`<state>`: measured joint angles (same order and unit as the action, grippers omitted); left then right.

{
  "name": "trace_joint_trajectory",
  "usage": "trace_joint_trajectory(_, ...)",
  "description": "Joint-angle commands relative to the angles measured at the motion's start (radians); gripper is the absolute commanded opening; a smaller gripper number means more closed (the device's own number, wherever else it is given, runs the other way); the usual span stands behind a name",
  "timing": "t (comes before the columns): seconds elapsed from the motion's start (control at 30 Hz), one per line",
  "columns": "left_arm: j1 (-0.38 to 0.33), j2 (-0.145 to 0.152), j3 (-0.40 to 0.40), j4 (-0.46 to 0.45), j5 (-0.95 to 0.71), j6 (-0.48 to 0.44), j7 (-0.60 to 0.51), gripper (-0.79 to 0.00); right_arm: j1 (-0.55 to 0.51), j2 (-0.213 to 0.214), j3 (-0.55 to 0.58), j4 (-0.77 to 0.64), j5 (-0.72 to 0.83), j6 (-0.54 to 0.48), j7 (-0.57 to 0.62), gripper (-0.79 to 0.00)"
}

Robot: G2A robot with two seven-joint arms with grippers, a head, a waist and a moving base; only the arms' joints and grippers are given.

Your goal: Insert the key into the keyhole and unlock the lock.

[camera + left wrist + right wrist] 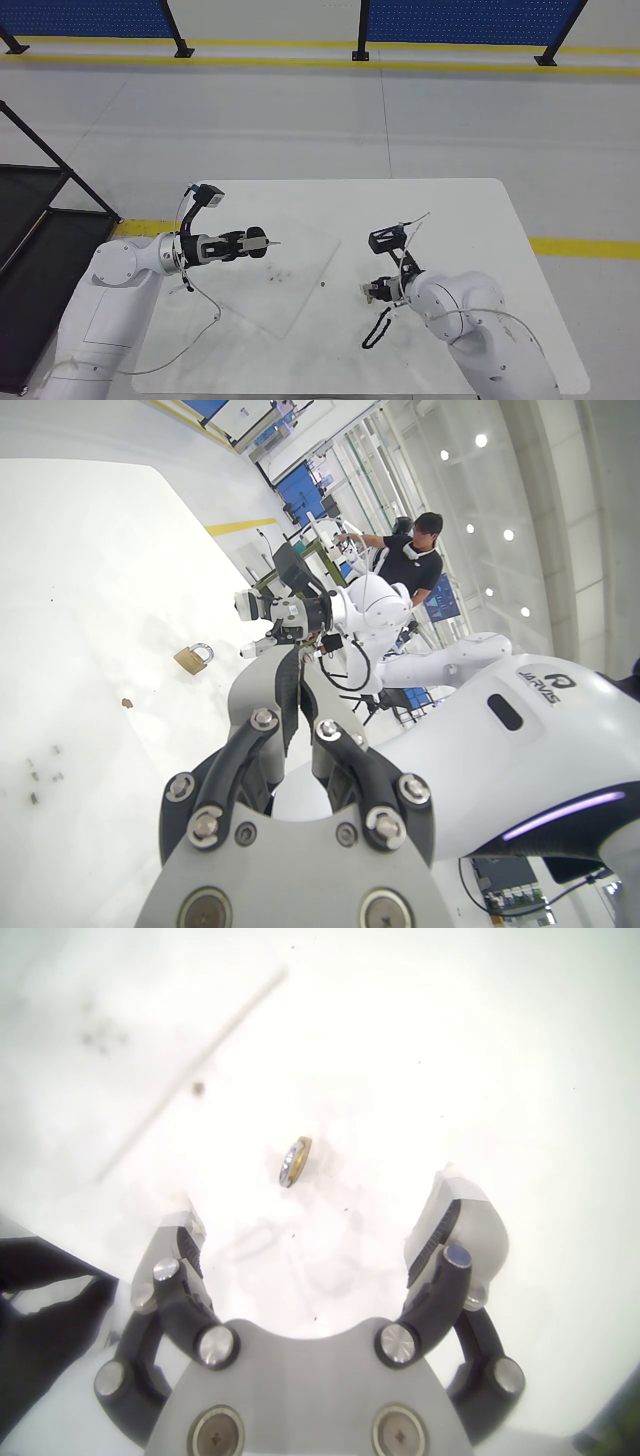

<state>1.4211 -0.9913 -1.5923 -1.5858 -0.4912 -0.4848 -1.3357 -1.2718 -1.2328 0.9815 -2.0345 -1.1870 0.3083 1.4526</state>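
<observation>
The padlock lies on the white table with open surface on its far and left sides, so a gripper could come at it from there. Its near-right side is taken by the right gripper, whose fingers stand spread just short of it, and by that arm's black cable. Between the left gripper and the padlock lie only low things: a clear sheet, a brown scrap and dark specks.
</observation>
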Motion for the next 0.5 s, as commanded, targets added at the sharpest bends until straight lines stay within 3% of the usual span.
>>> trace_joint_trajectory(0.0,0.000,0.000,0.000,0.000,0.000,0.000,0.000,-0.785,0.026,-0.010,-0.044,0.012,-0.039,0.040,0.020,0.000)
trace_joint_trajectory(0.23,0.000,0.000,0.000,0.000,0.000,0.000,0.000,-0.785,0.050,-0.063,-0.093,0.135,-0.088,0.043,0.016,0.000)
trace_joint_trajectory(0.47,0.000,0.000,0.000,0.000,0.000,0.000,0.000,-0.785,0.041,-0.134,-0.072,0.230,-0.154,-0.005,0.064,0.000)
